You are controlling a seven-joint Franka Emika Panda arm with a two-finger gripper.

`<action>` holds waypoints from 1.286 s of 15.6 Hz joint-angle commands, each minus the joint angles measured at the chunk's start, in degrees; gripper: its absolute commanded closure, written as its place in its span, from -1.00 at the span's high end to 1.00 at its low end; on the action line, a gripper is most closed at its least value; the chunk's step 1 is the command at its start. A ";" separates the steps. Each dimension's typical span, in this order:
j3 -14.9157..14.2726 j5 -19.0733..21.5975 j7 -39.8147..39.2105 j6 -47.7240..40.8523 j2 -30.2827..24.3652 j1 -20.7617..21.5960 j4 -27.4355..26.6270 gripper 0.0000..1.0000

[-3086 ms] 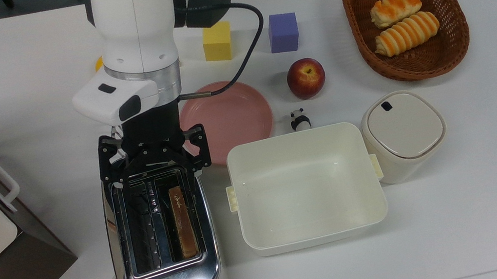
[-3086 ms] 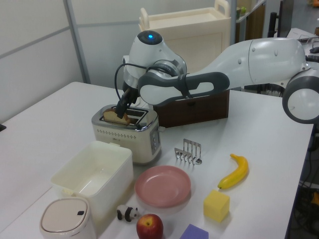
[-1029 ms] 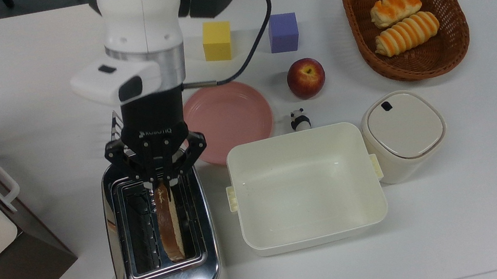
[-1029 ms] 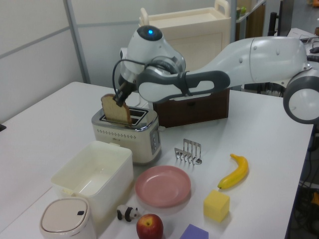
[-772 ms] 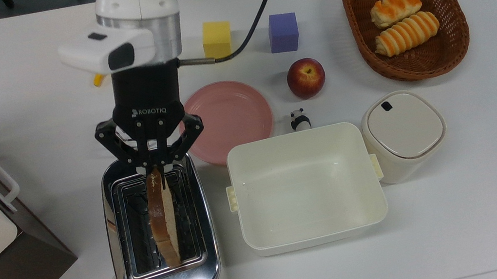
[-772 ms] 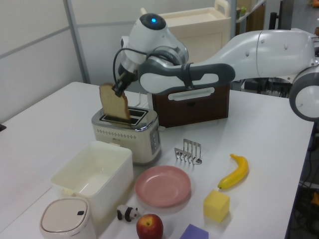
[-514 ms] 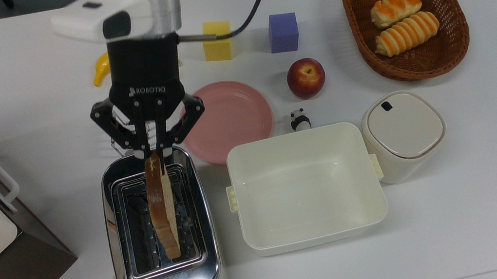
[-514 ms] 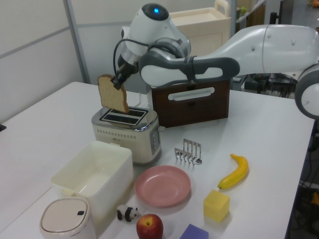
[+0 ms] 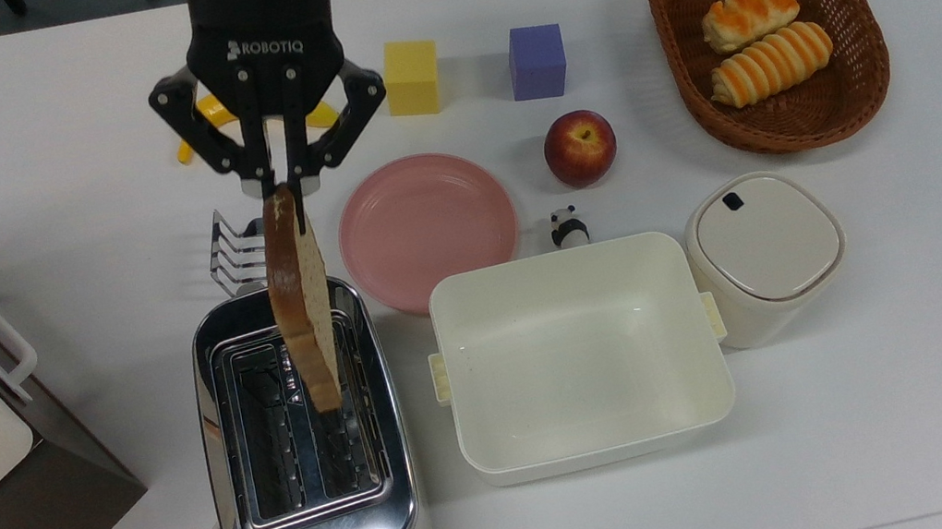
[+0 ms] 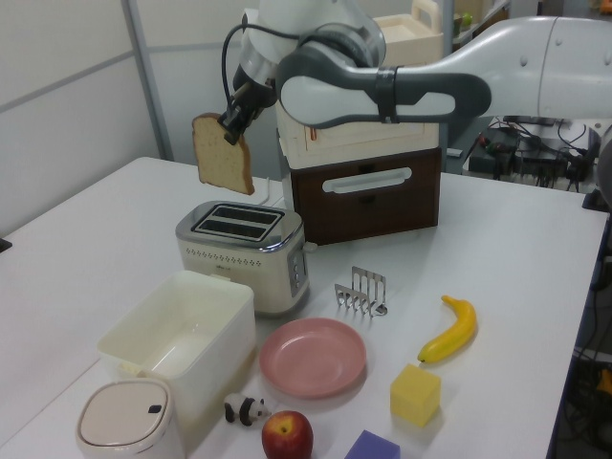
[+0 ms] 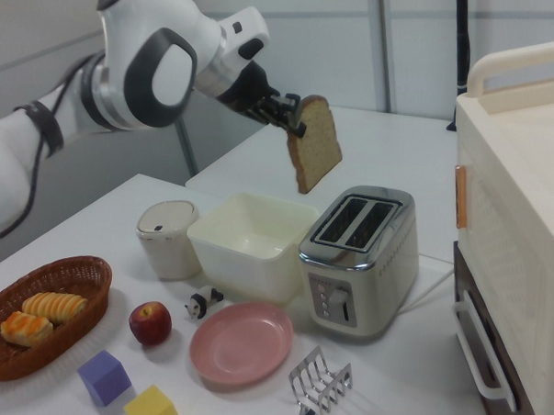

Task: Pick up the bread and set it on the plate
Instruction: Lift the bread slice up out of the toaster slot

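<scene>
One flat brown slice of wholemeal bread (image 9: 300, 304) hangs by its top corner from my black two-finger gripper (image 9: 281, 184), whose fingers pinch it tight. It dangles clear above the shiny chrome two-slot toaster (image 10: 243, 251). In the top view, the round pink plate (image 9: 426, 227) lies bare just right of the toaster

We see a white table (image 9: 918, 384) w/ toaster (image 9: 313, 475), pink plate (image 9: 426, 226), tub (image 9: 591, 433), basket (image 9: 865, 89) far right.
</scene>
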 commanded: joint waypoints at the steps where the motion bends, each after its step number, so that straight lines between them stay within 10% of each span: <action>1: 0.05 1.91 0.42 -5.05 -6.97 -0.07 -6.98 -1.00; 8: -0.04 10.34 -7.04 -16.73 -15.59 -0.51 -11.92 -1.00; 20: -0.39 10.70 -8.54 -30.11 -16.92 -1.04 -16.49 -1.00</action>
